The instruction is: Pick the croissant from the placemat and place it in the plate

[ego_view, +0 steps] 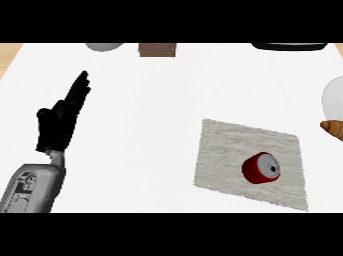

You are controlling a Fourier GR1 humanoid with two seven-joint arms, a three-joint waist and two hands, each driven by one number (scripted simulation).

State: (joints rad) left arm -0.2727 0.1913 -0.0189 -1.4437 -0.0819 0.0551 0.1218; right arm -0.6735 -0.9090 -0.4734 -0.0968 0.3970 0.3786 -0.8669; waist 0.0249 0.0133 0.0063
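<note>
Counter [152, 125] in head view is plain white, w/ pale wood strips showing at both upper corners beyond its edges. Along far edge: a grey rounded obj [104, 46] cut off at top left, a brown block [158, 49] near centre, and a dark rounded obj [289, 46] at top right, all only partly in view. Grey textured placemat [233, 155] lies right of centre, turned at an angle; a red can [261, 168] lies on its side on it, silver end facing right. White plate [339, 100] sits at right edge, partly cut off, apart from the mat's far corner. Croissant [342, 131] rests on the plate's near part, off the mat, its right end out of frame. Left hand [62, 120] shows at left, resting over the counter, fingers straight and together pointing away, thumb out to the side, released, holding nothing, touching no obj. Grey forearm [32, 186] enters from lower left. Right hand doesn't show.
</note>
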